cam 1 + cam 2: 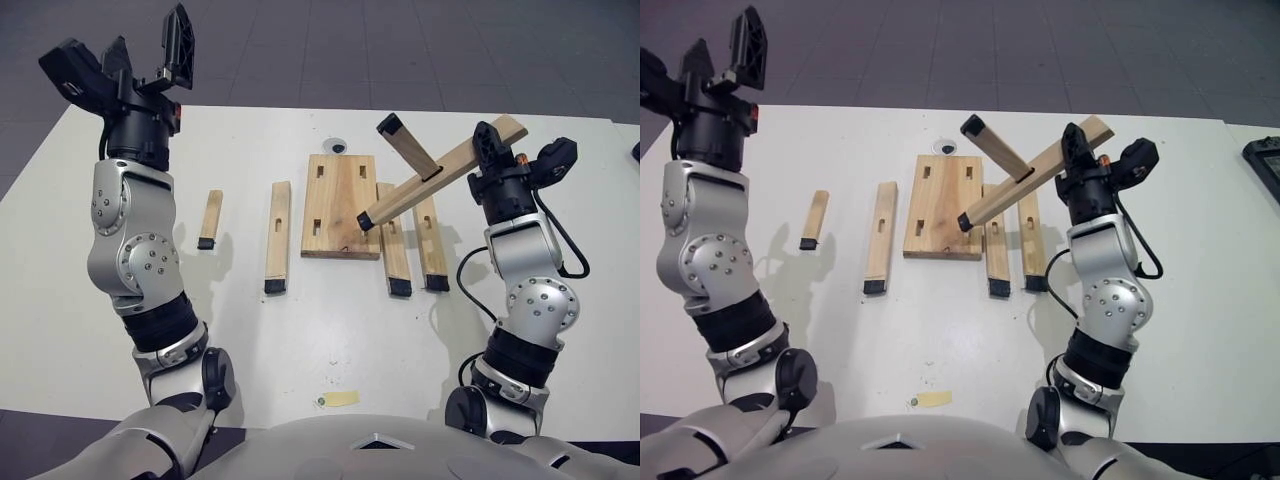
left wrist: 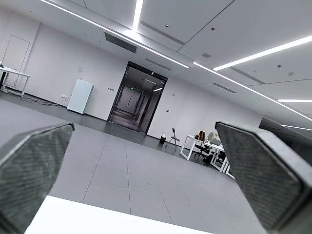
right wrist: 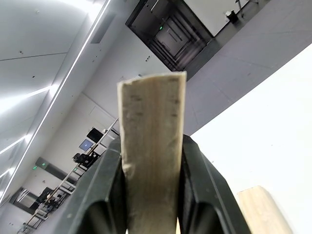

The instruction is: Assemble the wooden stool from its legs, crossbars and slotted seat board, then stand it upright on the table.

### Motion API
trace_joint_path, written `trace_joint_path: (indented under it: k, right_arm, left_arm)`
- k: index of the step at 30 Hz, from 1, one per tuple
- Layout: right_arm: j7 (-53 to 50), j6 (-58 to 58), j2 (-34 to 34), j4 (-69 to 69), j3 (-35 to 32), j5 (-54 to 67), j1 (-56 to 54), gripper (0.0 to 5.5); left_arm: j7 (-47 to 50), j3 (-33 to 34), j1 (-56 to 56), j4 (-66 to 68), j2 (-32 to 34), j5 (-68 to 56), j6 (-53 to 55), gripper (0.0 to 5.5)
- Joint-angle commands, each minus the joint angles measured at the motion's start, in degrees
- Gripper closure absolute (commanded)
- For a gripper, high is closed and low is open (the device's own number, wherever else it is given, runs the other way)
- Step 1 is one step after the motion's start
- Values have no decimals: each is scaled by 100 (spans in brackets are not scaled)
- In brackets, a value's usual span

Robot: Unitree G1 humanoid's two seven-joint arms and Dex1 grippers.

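My right gripper (image 1: 497, 150) is shut on a wooden leg (image 1: 450, 172) held slanted above the table, with a crossbar (image 1: 408, 145) stuck through it. In the right wrist view the leg's end (image 3: 151, 146) is squeezed between the two fingers (image 3: 100, 195). The slotted seat board (image 1: 340, 205) lies flat at the table's middle. Two more legs (image 1: 393, 250) (image 1: 431, 245) lie beside it on the right. Left of the board lie another leg (image 1: 277, 238) and a short crossbar (image 1: 210, 219). My left gripper (image 1: 150, 55) is raised high at the far left, open and holding nothing.
The white table (image 1: 320, 330) has bare room along its front. A small yellow tag (image 1: 340, 399) lies near the front edge. A round dark hole (image 1: 337, 147) sits behind the seat board. Grey floor lies beyond the far edge.
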Motion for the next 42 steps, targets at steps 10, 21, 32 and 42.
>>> trace_joint_path:
  k: [10,21,32,42]
  right_arm:
    - [492,-949,270,711,268,-881,297,447]
    - [818,-1625,11,676,1251,-2490,893,447]
    - [965,-1842,-411,558,1933,-3524,1461,444]
    - [500,-1605,-387,599,1508,-3573,1792,440]
  left_arm:
    - [-63,-240,-155,341,68,-78,-234,10]
    - [63,-319,-115,231,-7,-143,-225,10]
    - [416,-451,-28,-46,-264,-193,-219,10]
    - [1136,-615,110,-594,-676,-244,-49,10]
